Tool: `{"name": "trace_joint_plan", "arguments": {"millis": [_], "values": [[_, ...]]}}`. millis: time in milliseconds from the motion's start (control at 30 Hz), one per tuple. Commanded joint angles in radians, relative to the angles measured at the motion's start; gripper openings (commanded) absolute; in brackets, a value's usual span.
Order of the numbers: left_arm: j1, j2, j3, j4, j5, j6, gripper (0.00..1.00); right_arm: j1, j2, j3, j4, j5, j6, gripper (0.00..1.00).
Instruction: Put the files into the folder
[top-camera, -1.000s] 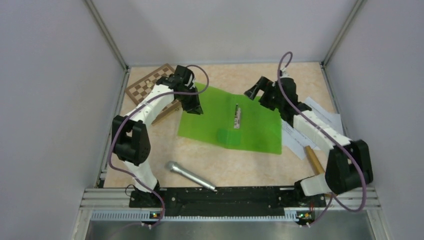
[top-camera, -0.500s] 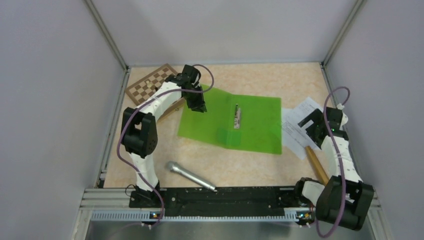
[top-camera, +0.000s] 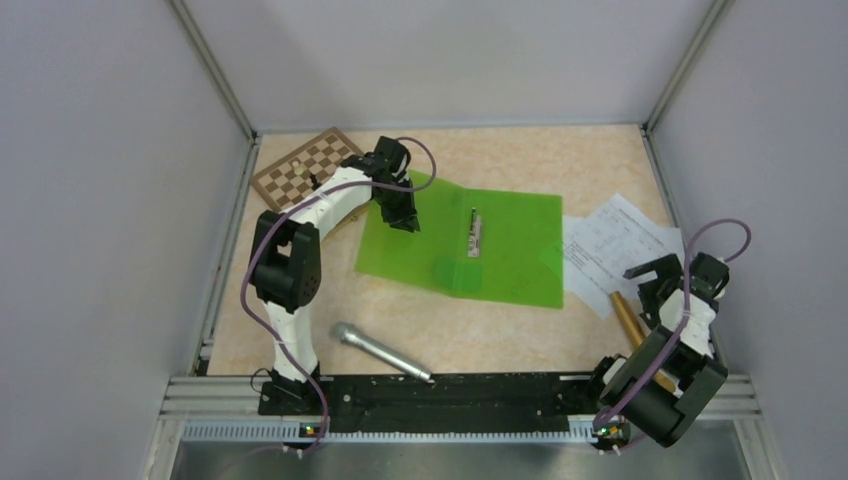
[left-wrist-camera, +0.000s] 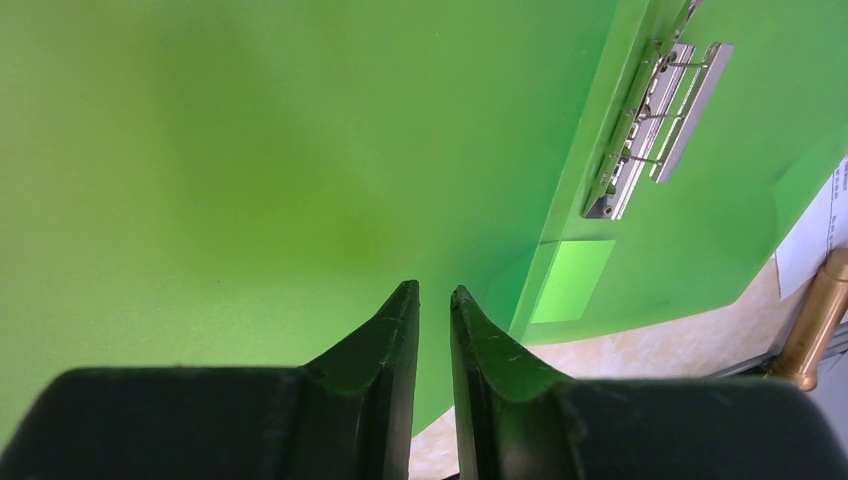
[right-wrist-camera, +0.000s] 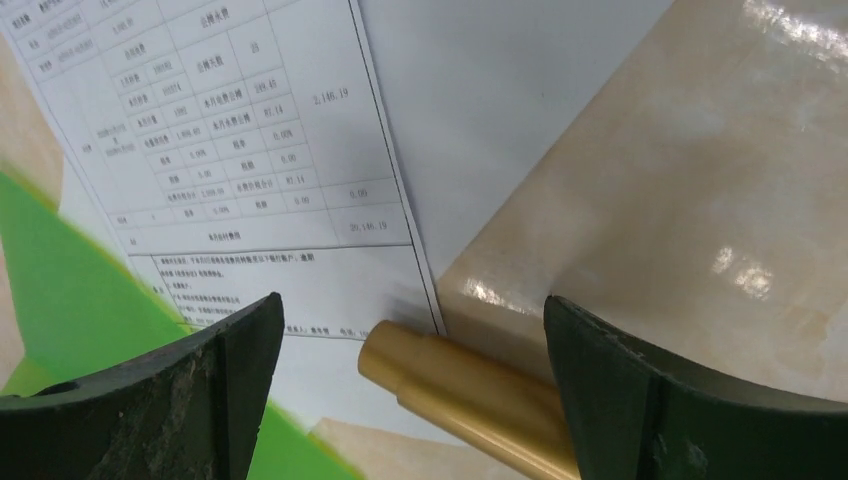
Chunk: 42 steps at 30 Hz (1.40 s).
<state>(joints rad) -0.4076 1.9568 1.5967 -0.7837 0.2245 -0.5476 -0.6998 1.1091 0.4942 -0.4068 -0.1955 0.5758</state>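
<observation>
On the right side of the worktop (top-camera: 520, 150), the right claw (top-camera: 657, 283) is hanging released, jaws spread wide, above the near corner of the files (top-camera: 612, 243). The files are lying flat just right of the folder (top-camera: 500, 255), touching its right edge. The folder is lying open in the middle of the worktop. The left claw (top-camera: 405, 218) is resting over the folder's far-left cover, clenched to a sliver of a gap and gripping nothing visible.

The step in hand appears to be picking up the files.

- Aim the right claw at a free paper edge, away from the brass rod (right-wrist-camera: 470, 390) that is lying against the near corner.
- Thin sheets on a smooth surface are likely to resist a pinch, so press and slide them leftward rather than lifting steeply.
- Hold the left claw down on the cover so that the folder is not shifting.

The files are thin white sheets printed with black tables. The folder is glossy, translucent green plastic, and a bright metal clip (left-wrist-camera: 650, 120) is sitting along its spine. The worktop is polished and beige-mottled.
</observation>
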Motion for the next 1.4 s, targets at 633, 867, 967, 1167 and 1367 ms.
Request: {"name": "trace_joint_plan", "arguments": {"millis": [633, 867, 967, 1167, 1367], "values": [[-0.021, 0.009, 0.014, 0.015, 0.026, 0.006, 0.22, -0.020, -0.120, -0.188, 0.663, -0.594, 0.298, 0.96], [-0.032, -0.008, 0.017, 0.018, 0.036, -0.002, 0.22, -0.020, -0.147, -0.165, 0.638, -0.577, 0.291, 0.96], [-0.071, -0.021, 0.060, 0.018, 0.035, 0.002, 0.22, -0.020, -0.157, -0.102, 0.430, -0.424, 0.180, 0.96], [-0.206, 0.114, 0.335, -0.023, 0.113, 0.017, 0.23, -0.020, -0.125, 0.037, 0.172, -0.076, 0.013, 0.97], [-0.279, 0.269, 0.551, -0.020, 0.233, -0.014, 0.24, -0.020, -0.061, 0.033, 0.218, 0.010, 0.001, 0.99]]}}
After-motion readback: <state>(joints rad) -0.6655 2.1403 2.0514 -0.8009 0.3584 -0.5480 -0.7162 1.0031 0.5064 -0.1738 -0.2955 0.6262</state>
